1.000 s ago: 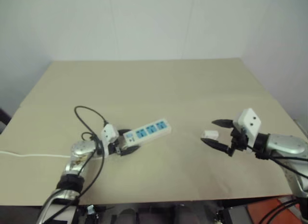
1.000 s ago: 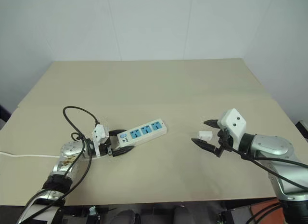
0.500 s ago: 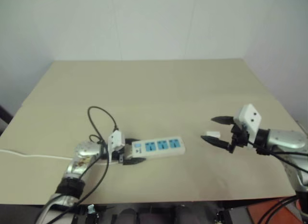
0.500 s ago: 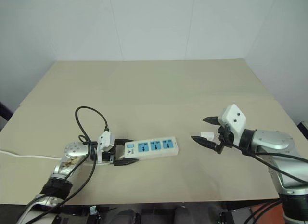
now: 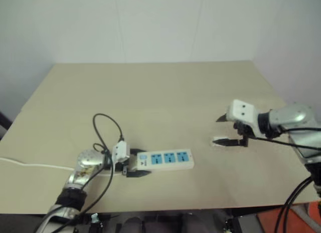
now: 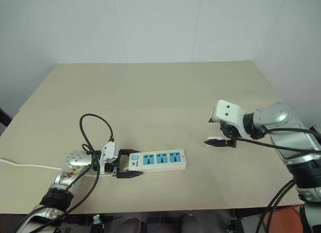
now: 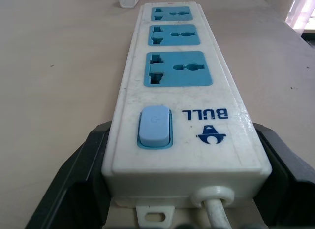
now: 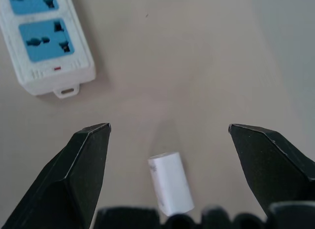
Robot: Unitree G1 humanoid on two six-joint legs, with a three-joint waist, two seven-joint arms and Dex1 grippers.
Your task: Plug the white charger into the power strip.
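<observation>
So I've got the strip lying flat on the table, near the front edge and left of centre, and I'll place everything off that. Its long side runs roughly left to right, three blue sockets facing up, with the little blue switch at its left end, where the white cord leaves and trails off toward the table's left edge. My left gripper is clamped shut on that switch end of the strip: in the left wrist view the two black fingers press against both long sides of the strip, right by the cord exit. A loop of black cable arches up just behind that gripper. The charger lies on its side on the table, off the strip's far right end and a bit further back, clearly apart from it and not plugged into anything. My right gripper sits right over the charger with the fingers spread wide, one on each side of the charger, and nothing is held; from the right wrist view I see clear table between each finger and the white block, so no contact. The strip's socket end also peeks into that same view, beyond the charger.
</observation>
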